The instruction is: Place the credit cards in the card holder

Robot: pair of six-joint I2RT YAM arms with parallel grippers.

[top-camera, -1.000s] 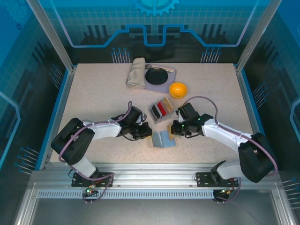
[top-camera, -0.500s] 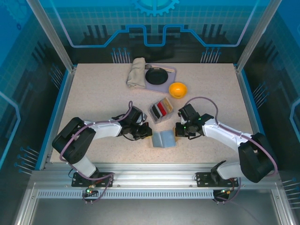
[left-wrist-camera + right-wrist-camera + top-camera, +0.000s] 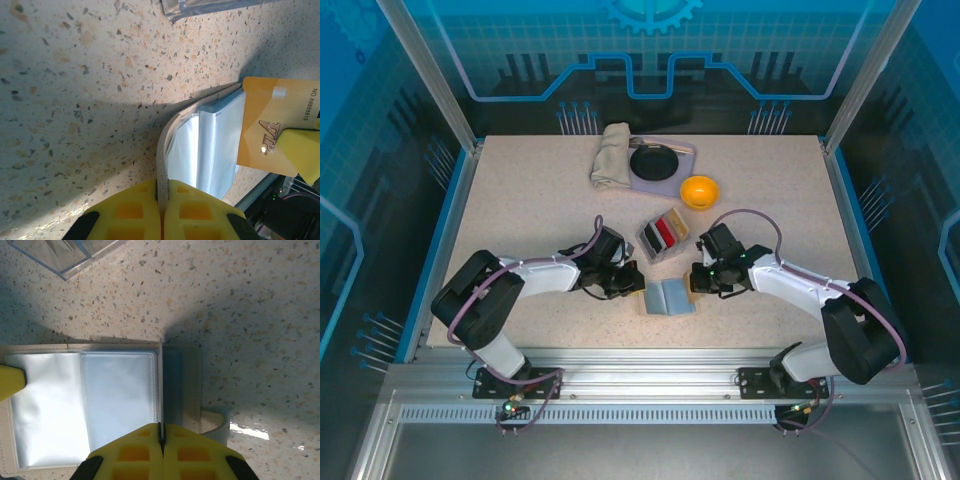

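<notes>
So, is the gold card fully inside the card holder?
No, the left wrist view shows nearly all of the gold card outside the card holder.

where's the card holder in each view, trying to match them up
Top external: card holder, just below centre.
Left wrist: lower right, lying open.
Right wrist: lower left, lying open.
Shared landmark: grey card box, just beyond it, at both wrist views' top edge.

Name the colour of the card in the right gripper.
Gold-orange card; the left wrist view shows it best.
</notes>
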